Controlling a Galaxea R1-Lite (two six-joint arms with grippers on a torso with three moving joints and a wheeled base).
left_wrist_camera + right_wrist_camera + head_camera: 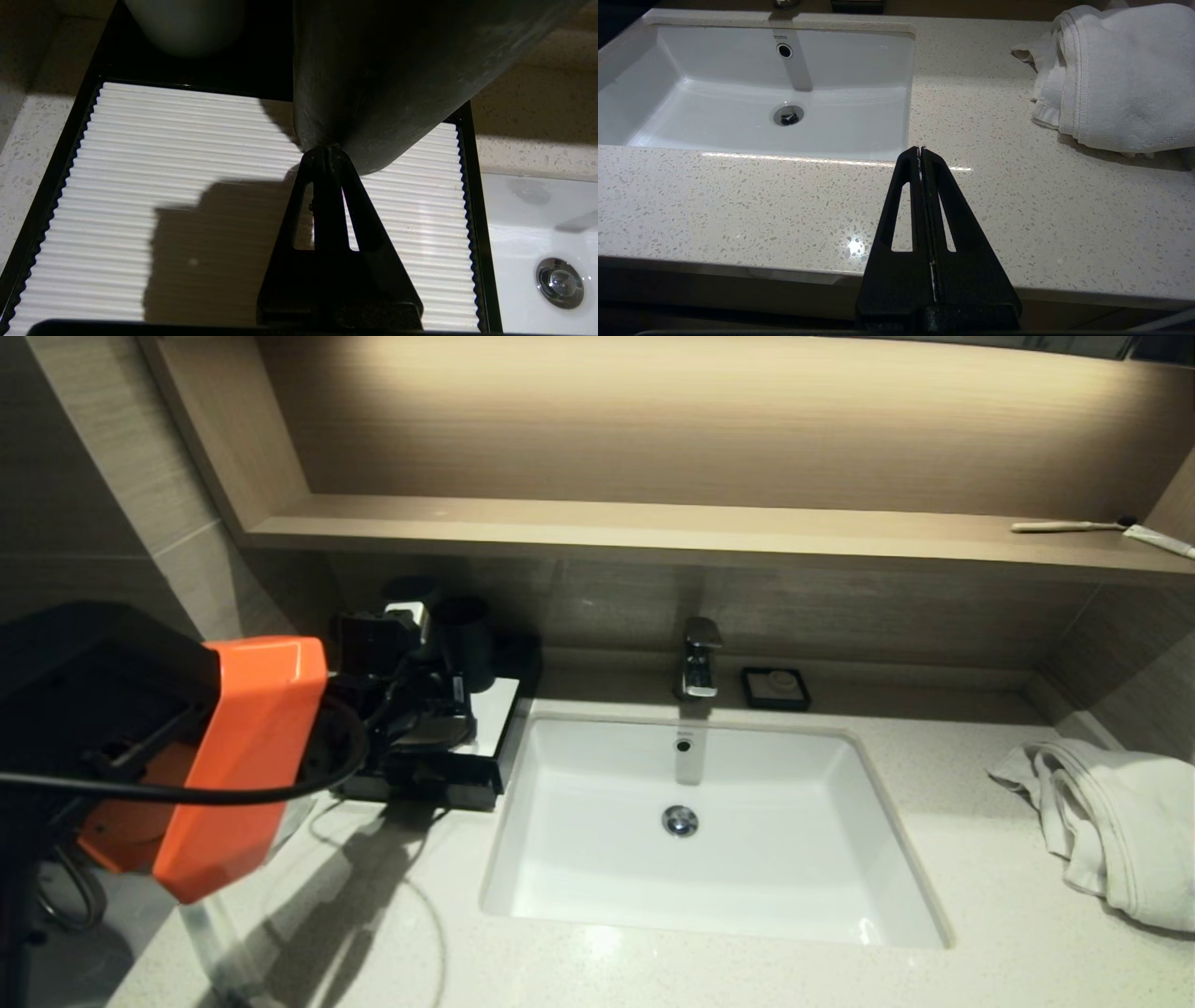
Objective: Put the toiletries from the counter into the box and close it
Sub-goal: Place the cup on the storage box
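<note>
The left gripper (pixel 327 151), pinched on the rim of a dark cup (pixel 387 70), hangs over the black tray's (pixel 472 196) ribbed white liner beside the sink (pixel 709 821), the right gripper (pixel 920 150) closed above the counter (pixel 1017 210).

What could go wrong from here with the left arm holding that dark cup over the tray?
The left gripper pinches the dark cup only by its edge and the cup hangs tilted, so it may slip onto the ribbed tray. The pale cup stands close behind; a swing could knock it. The right gripper idles, shut, over the counter front.
</note>
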